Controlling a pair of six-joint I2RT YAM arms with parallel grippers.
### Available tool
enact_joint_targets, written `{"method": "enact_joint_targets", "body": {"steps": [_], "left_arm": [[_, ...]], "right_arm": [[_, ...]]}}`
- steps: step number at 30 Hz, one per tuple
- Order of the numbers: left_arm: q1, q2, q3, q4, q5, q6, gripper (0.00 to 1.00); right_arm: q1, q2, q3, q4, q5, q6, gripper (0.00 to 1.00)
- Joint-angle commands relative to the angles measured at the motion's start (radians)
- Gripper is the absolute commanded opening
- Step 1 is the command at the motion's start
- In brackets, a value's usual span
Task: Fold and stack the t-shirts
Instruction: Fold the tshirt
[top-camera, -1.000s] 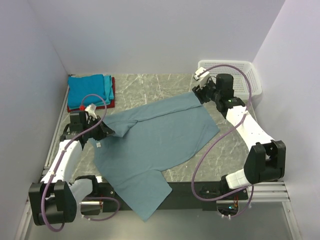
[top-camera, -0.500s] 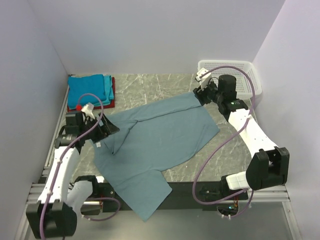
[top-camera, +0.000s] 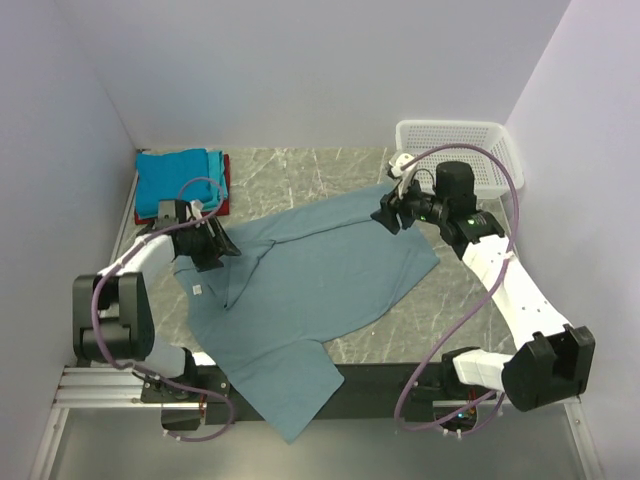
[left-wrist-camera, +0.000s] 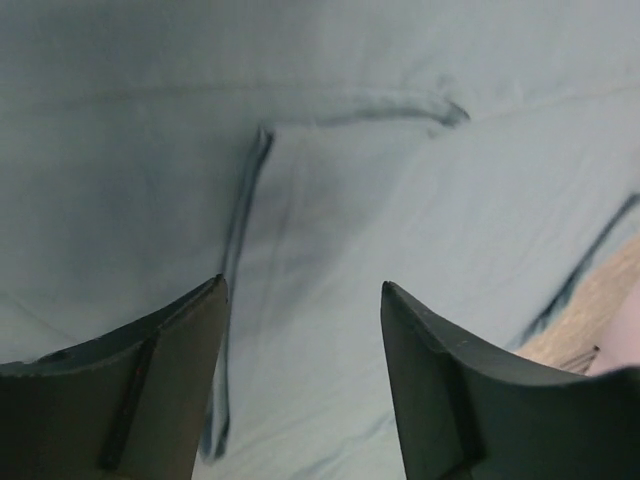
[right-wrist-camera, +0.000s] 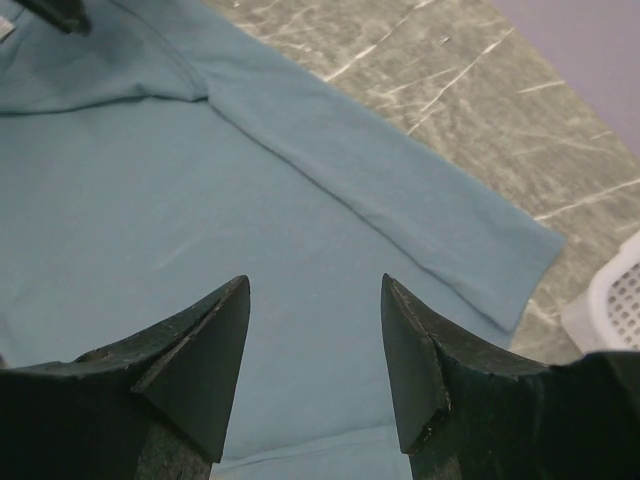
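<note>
1. Since a second ago, my right pincer (top-camera: 386, 216) has drawn away from the basket (top-camera: 470, 140). My left pincer (top-camera: 220, 246) has shifted slightly, far from the basket.
2. Both gape wide and hold nothing, above the grey-blue t-shirt (top-camera: 310, 280), which lies spread out with its hem end beside the basket.
3. If I close on a wrinkle only, I think the fold drags crooked.

You're running two matching arms: the left arm (top-camera: 137, 252) and right arm (top-camera: 512, 290) both wear smooth white shells over their long links, with blocky black housings at the joints. A purple cable (top-camera: 420, 335) loops loosely along each. The left hand (left-wrist-camera: 302, 287) and right hand (right-wrist-camera: 316, 280) each end in two dark, matte, wedge-shaped fingers (right-wrist-camera: 195, 375).
</note>
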Motion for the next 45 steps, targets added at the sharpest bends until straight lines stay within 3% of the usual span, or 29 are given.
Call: {"method": "enact_joint_targets", "body": {"steps": [1,6,16,30,41,45], "left_arm": [[-0.011,0.047,0.078,0.032,-0.027,0.055,0.66],[-0.034,0.102,0.075,0.041,-0.076,0.056,0.66],[-0.077,0.152,0.082,0.029,-0.100,0.073,0.51],[-0.108,0.126,0.089,0.012,-0.072,0.078,0.10],[-0.229,0.084,0.138,-0.018,-0.055,0.056,0.07],[-0.290,0.095,0.164,-0.051,-0.069,0.068,0.13]], "right_arm": [[-0.018,-0.017,-0.036,0.008,-0.050,0.018,0.62],[-0.035,-0.008,-0.041,0.004,-0.098,0.012,0.62],[-0.062,-0.011,-0.053,0.004,-0.119,0.006,0.62],[-0.097,-0.017,-0.056,0.004,-0.150,0.012,0.62],[-0.108,-0.013,-0.053,-0.005,-0.161,0.009,0.62],[-0.113,-0.020,-0.055,-0.004,-0.165,0.011,0.62]]}}
